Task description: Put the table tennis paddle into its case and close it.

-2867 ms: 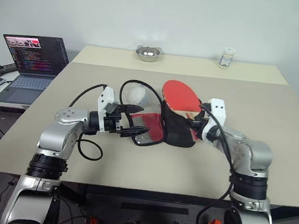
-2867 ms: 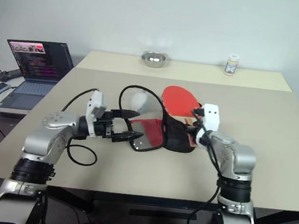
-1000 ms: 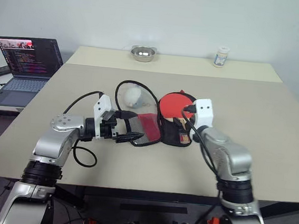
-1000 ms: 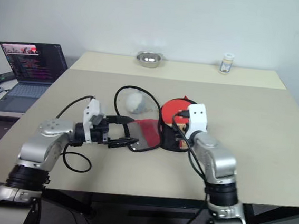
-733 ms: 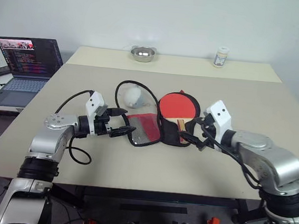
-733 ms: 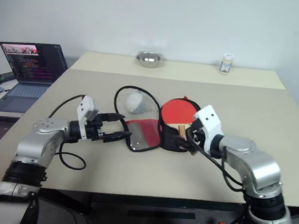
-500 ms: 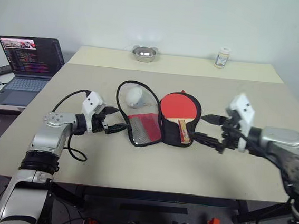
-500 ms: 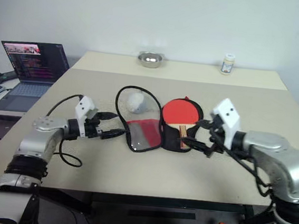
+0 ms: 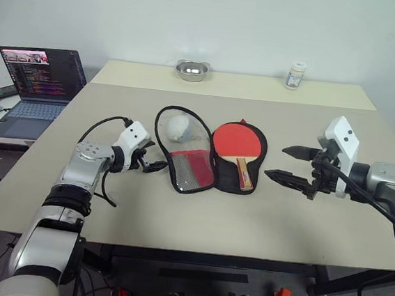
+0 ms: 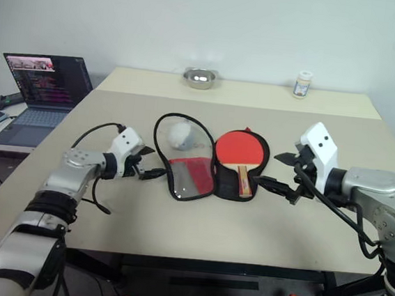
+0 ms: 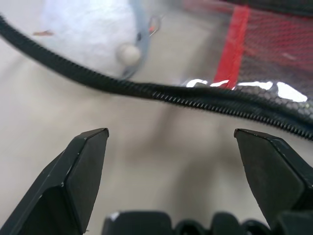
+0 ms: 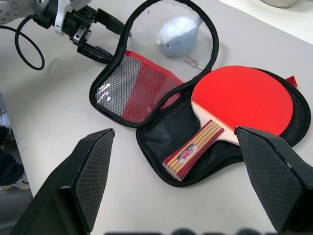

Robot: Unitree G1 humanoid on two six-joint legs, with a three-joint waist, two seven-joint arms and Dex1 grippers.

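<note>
A soft, black-edged, paddle-shaped zip case (image 9: 207,156) lies unzipped and spread flat in the middle of a beige bench (image 9: 177,216). A table tennis paddle with a round red rubber blade and striped wooden handle (image 9: 238,143) rests in its right half. The left pincer (image 9: 152,165), fingers spread wide and empty, sits just beside the case's left flap. The right pincer (image 9: 290,164), also wide open and empty, hovers right of the case.

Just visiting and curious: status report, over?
Left gripper, right gripper open, empty. Paddle lies in open case. Nothing in the way.
</note>
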